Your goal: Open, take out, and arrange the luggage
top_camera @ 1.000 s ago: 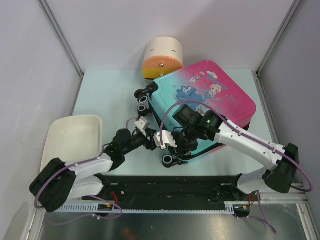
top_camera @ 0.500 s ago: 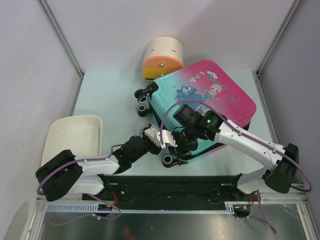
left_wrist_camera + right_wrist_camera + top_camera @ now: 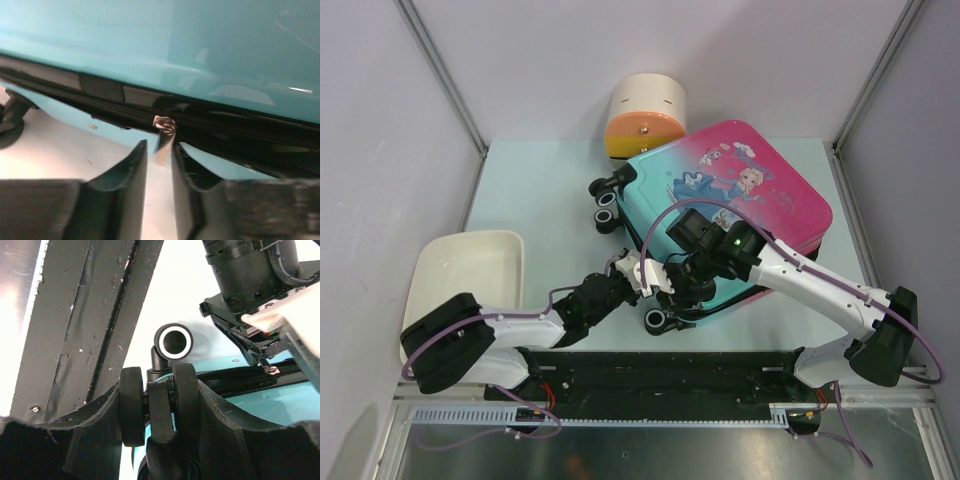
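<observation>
The luggage (image 3: 740,190), a teal-to-pink hard-shell suitcase, lies flat on the table with its lid down. My left gripper (image 3: 642,272) is at its near-left edge. In the left wrist view the silver zipper pull (image 3: 164,135) hangs between the tips of my left gripper (image 3: 159,150). It lies against the right finger, and a narrow gap shows on the left side. My right gripper (image 3: 156,405) is shut on a black double wheel (image 3: 132,405) at the suitcase's near corner. A second wheel (image 3: 174,341) with a white ring sits just beyond it.
A cream cylindrical box (image 3: 645,120) with an orange front stands behind the suitcase's far-left corner. A white tray (image 3: 470,275) lies at the left edge of the table. Two more black wheels (image 3: 610,195) stick out on the suitcase's left. A dark rail (image 3: 670,370) runs along the near edge.
My left arm has reached rightward to the suitcase's near edge, and its jaws have narrowed around the zipper pull. The right arm and the suitcase have not moved.
</observation>
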Controlling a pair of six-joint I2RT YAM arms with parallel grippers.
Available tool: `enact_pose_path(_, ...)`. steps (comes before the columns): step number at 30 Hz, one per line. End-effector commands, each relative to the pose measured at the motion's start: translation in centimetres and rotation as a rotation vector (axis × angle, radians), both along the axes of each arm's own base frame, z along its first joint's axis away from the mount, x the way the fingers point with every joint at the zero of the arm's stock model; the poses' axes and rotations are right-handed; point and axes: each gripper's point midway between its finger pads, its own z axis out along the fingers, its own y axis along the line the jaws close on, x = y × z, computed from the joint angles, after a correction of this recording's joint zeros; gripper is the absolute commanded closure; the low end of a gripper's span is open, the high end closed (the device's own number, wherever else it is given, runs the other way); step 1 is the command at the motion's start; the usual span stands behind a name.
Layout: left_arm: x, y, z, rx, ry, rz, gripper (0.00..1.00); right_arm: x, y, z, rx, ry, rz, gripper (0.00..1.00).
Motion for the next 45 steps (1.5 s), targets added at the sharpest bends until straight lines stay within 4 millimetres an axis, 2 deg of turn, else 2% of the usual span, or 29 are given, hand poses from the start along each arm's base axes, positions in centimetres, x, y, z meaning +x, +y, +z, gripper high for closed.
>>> enact_pose_path(1, 0.2, -1.5, 3.6, -0.077, -0.123, -0.052, 0.77, -0.5, -1.3, 1.3, 0.0, 0.048, -0.092, 1.0)
enact_pose_path(2, 0.1, -1.5, 3.6, -0.078, -0.123, -0.055, 0.8, -0.5, -1.3, 1.3, 0.001, 0.045, -0.091, 1.0)
enact_pose_path(3, 0.0, -1.4, 3.6, -0.079, -0.123, -0.058, 0.87, -0.4, -1.4, 1.3, 0.0, 0.044, -0.094, 1.0)
enact_pose_path(5, -0.4, -1.0, 3.7, -0.091, -0.121, -0.077, 0.92, -0.6, -1.5, 1.3, -0.002, 0.046, -0.092, 1.0)
enact_pose_path(6, -0.6, -0.9, 3.7, -0.093, -0.115, -0.09, 0.99, -0.5, -1.7, 1.4, -0.003, 0.044, -0.093, 1.0)
enact_pose_path(8, -0.7, -0.6, 4.0, -0.129, -0.081, -0.135, 1.0, -0.6, -2.0, 1.2, -0.016, 0.047, -0.09, 1.0)
enact_pose_path(9, -1.0, -0.6, 3.5, -0.157, -0.011, -0.154, 1.0, -0.7, -2.2, 1.3, -0.016, 0.044, -0.088, 1.0)
enact_pose_path(10, 0.1, 0.3, 3.9, -0.182, 0.013, -0.129, 1.0, -0.7, -2.3, 1.3, -0.018, 0.043, -0.09, 1.0)
enact_pose_path(12, -0.2, 0.2, 3.3, -0.214, 0.105, -0.173, 1.0, -0.9, -2.6, 1.1, -0.027, 0.045, -0.086, 1.0)
enact_pose_path(15, 0.7, 0.9, 3.0, -0.244, 0.173, -0.154, 1.0, -1.2, -3.1, 0.9, -0.038, 0.048, -0.082, 1.0)
enact_pose_path(24, 6.0, 3.9, 2.8, -0.263, 0.212, 0.005, 1.0, -3.1, -5.4, -0.1, -0.119, 0.084, -0.023, 1.0)
enact_pose_path(25, 7.2, 4.8, 3.1, -0.27, 0.202, 0.046, 1.0, -3.2, -5.7, -0.5, -0.134, 0.092, -0.023, 1.0)
enact_pose_path(28, 8.8, 6.4, 3.1, -0.269, 0.196, 0.109, 1.0, -3.6, -6.4, -0.6, -0.148, 0.101, -0.037, 1.0)
enact_pose_path(30, 9.3, 6.9, 2.9, -0.266, 0.197, 0.126, 1.0, -4.0, -6.9, -0.5, -0.151, 0.108, -0.046, 1.0)
enact_pose_path(36, 12.4, 10.5, 2.6, -0.293, 0.214, 0.249, 1.0, -5.3, -8.6, -0.8, -0.177, 0.135, -0.073, 1.0)
enact_pose_path(45, 14.8, 12.3, 2.3, -0.313, 0.238, 0.234, 1.0, -6.3, -11.5, -0.8, -0.214, 0.156, -0.124, 1.0)
